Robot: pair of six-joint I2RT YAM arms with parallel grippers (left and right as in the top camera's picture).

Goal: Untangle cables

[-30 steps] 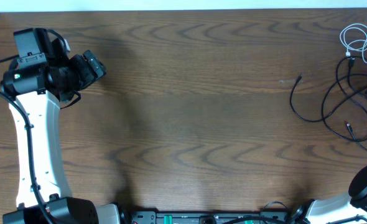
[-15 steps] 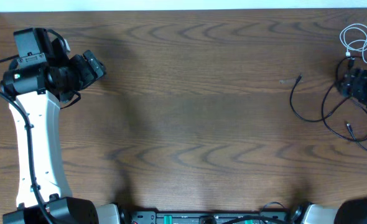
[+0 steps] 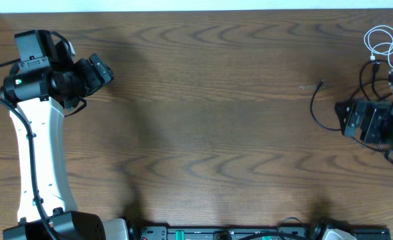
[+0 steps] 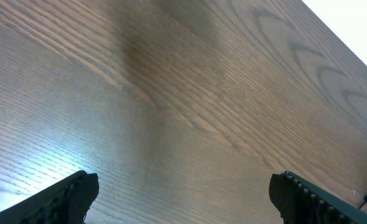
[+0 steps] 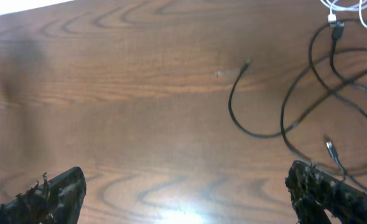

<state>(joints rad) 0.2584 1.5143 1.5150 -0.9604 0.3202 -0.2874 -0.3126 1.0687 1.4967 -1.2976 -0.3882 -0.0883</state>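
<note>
Cables (image 5: pixel 331 93) under splayed right hand (image 5: pixel 186 198)

Overhead: fixed, looks straight down, far enough back to take in most of my bench (image 3: pixel 203 133). Left wrist: well above bare wood, facing across toward the far edge. Right wrist: higher, tilted down at the cables (image 5: pixel 231 104), the same ones overhead shows at far right.

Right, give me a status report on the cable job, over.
Left gripper open, empty, far left. Right gripper open, empty, above the black cables, which lie crossed, far right. White cable coiled next to them. Nothing in the way.
</note>
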